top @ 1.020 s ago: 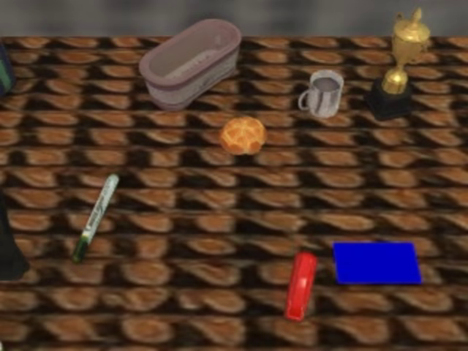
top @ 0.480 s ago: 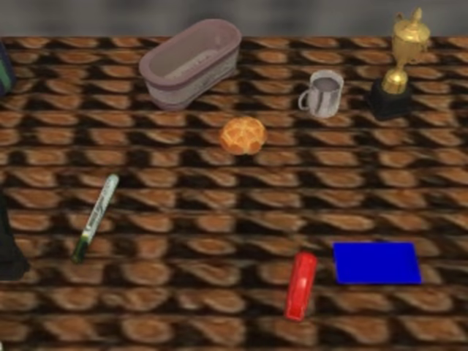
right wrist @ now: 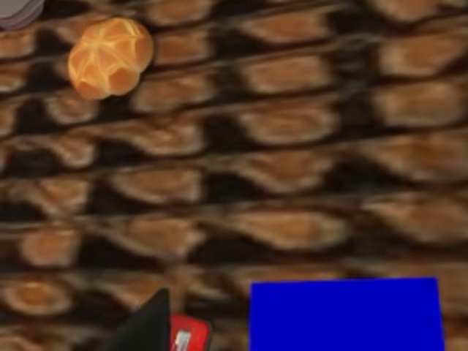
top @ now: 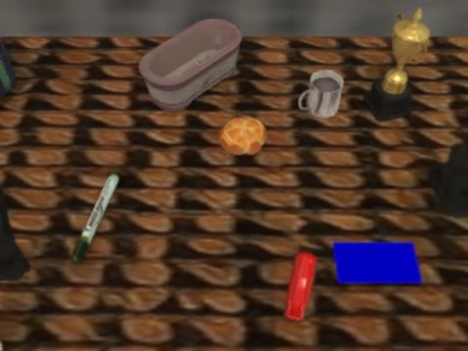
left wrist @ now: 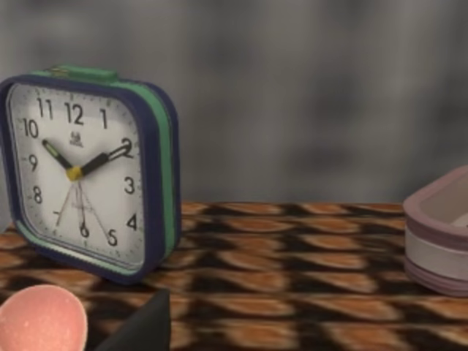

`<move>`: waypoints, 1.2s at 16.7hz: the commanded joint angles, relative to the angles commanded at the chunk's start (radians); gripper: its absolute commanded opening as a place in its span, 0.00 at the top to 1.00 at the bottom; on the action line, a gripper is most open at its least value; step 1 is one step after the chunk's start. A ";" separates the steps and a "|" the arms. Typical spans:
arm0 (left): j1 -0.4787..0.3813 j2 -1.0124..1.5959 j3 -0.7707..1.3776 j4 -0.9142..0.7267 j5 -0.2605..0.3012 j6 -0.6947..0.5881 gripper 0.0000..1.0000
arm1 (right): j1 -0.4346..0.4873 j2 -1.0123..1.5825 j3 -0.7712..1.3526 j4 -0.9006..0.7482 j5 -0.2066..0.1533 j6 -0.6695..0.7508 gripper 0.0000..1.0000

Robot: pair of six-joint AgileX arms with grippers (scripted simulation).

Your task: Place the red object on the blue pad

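Observation:
The red object lies on the table near the front edge, its long side running front to back. Just right of it, a small gap away, lies the blue pad. My right gripper shows as a dark shape at the top view's right edge, behind and to the right of the pad. In the right wrist view one dark finger overlaps the red object, with the pad beside it; the gripper is open and holds nothing. My left gripper stays parked at the left edge, open.
A green-and-white marker lies at the left. A bread roll sits mid-table. At the back stand a pink tub, a grey mug and a gold trophy. An alarm clock stands in the left part of the left wrist view.
My right arm has come into the top view at the right edge; it was out of sight before. The objects and the left arm have not moved.

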 joint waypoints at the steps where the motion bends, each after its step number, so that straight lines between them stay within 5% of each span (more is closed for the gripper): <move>1: 0.000 0.000 0.000 0.000 0.000 0.000 0.00 | 0.033 0.084 0.065 -0.049 0.000 0.045 0.00; 12: 0.000 0.000 0.000 0.000 0.000 0.000 0.00 | 0.343 0.861 0.661 -0.506 -0.001 0.457 0.00; 20: 0.000 0.000 0.000 0.000 0.000 0.000 0.00 | 0.410 1.027 0.789 -0.602 -0.001 0.544 0.00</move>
